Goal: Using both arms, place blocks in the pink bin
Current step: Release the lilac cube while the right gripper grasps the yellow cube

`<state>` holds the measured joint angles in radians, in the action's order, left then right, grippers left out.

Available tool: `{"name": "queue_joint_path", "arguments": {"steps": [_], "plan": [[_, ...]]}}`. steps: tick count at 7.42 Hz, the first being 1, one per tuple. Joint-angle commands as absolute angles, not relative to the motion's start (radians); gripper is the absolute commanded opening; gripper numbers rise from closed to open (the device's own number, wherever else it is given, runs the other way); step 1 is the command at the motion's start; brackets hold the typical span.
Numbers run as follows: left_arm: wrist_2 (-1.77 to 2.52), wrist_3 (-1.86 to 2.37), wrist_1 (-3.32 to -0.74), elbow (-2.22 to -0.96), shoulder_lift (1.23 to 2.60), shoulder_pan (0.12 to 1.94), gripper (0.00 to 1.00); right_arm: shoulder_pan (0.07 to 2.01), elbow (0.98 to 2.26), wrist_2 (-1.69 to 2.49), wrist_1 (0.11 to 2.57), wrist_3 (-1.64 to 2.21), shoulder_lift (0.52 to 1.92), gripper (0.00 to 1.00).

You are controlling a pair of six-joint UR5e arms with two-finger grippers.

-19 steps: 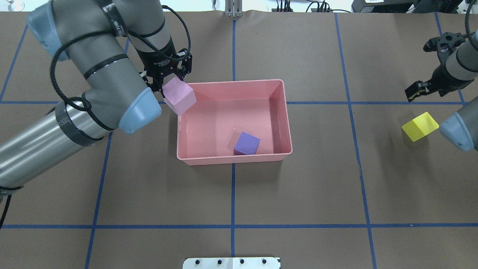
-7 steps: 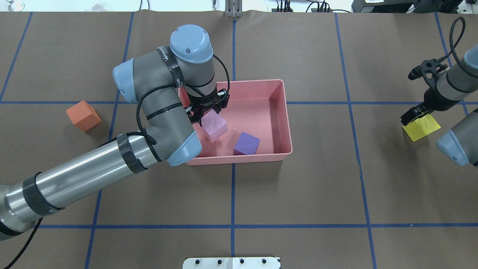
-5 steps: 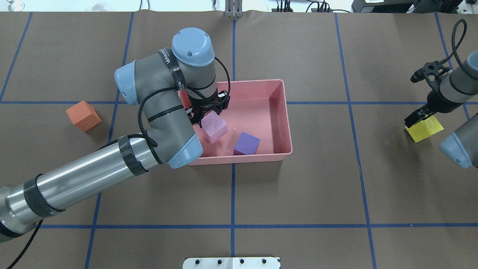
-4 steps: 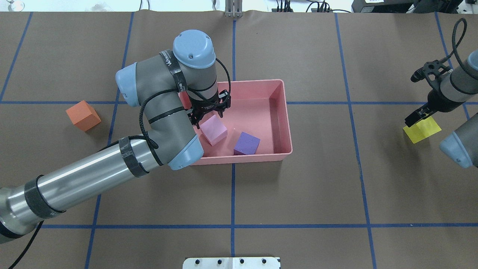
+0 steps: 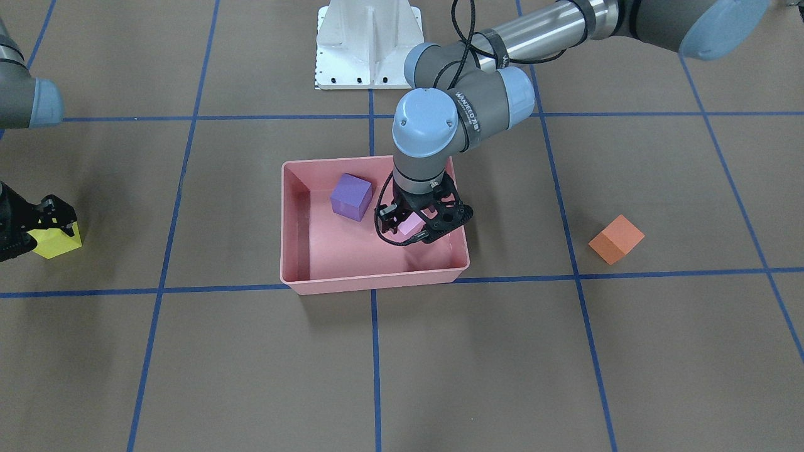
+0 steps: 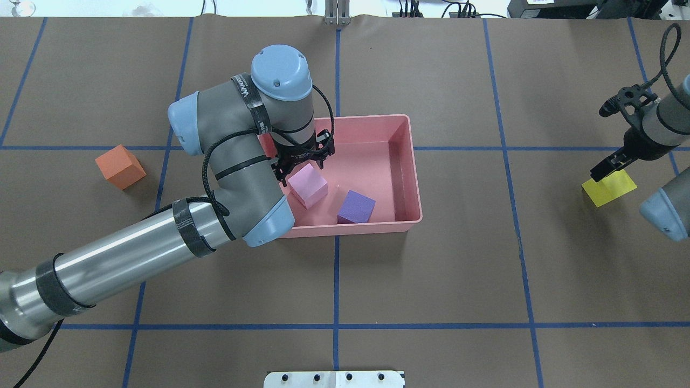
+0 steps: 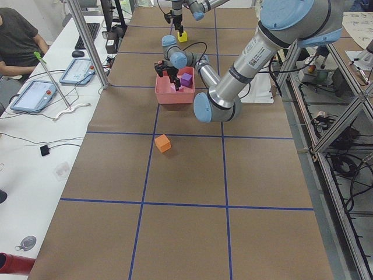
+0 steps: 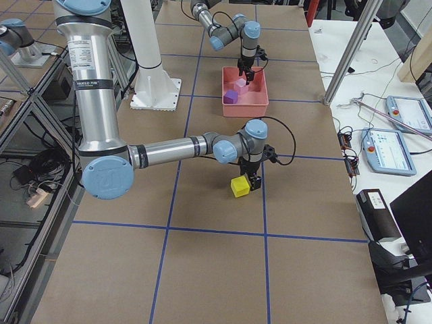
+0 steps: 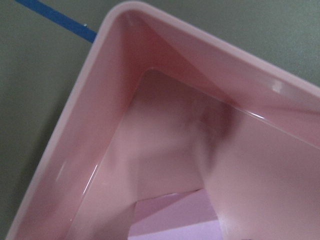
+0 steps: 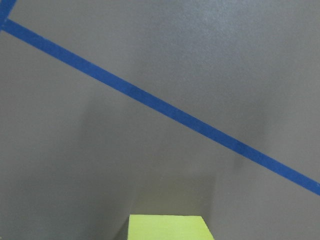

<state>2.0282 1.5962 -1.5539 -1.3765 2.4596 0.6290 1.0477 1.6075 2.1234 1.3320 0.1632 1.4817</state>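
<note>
The pink bin (image 6: 415, 161) sits mid-table. The dark purple block (image 6: 356, 206) and the light pink-lilac block (image 6: 308, 185) lie inside it. My left gripper (image 6: 303, 163) is open just above the pink-lilac block, its fingers either side of it in the front view (image 5: 418, 229). The left wrist view shows the bin's corner (image 9: 75, 125) and the block's top (image 9: 175, 220). The yellow block (image 6: 612, 188) lies on the table at the right. My right gripper (image 6: 606, 170) is open, low over it, straddling it (image 5: 38, 229). The orange block (image 6: 119, 166) lies alone at the left.
The table is brown paper with blue tape grid lines. The white pedestal base (image 5: 367, 44) stands behind the bin on the robot's side. My left forearm (image 6: 135, 258) stretches across the table's left half. Desks with tablets (image 7: 35, 93) flank the far side.
My left arm carried the pink-lilac block over the bin's rim, lowered it beside the purple block and opened; the block now rests on the bin floor. My right gripper came down onto the yellow block.
</note>
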Motion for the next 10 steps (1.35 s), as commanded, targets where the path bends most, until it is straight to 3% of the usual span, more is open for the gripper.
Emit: {"name": "queue_joint_path", "arguments": {"steps": [1, 3, 4, 5, 7, 9, 10], "plan": [[2.026, 1.598, -1.554, -1.379, 2.465, 0.63, 0.92, 1.048, 1.605, 2.134, 1.333, 0.178, 1.512, 0.98], [2.014, 1.618, -1.554, -1.393, 2.467, 0.634, 0.92, 1.037, 1.601, 2.158, 1.333, 0.242, 1.511, 0.98], [2.014, 1.618, -1.546, -1.429, 2.467, 0.667, 0.92, 1.037, 1.601, 2.161, 1.333, 0.245, 1.511, 0.65], [2.026, 1.605, -1.543, -1.509, 2.45, 0.728, 0.92, 1.037, 1.603, 2.163, 1.333, 0.245, 1.512, 0.05], [2.087, 1.419, -1.499, -1.697, 2.299, 0.814, 0.95, 1.037, 1.7, 2.232, 1.344, 0.318, 1.488, 0.0], [2.1, 1.138, -1.486, -1.935, 1.962, 0.862, 0.96, 1.016, 1.775, 2.238, 1.47, 0.646, 1.261, 0.0], [2.1, 1.061, -1.489, -1.959, 1.871, 0.896, 0.98, 0.978, 1.798, 2.235, 1.603, 0.737, 1.12, 0.0]]}}
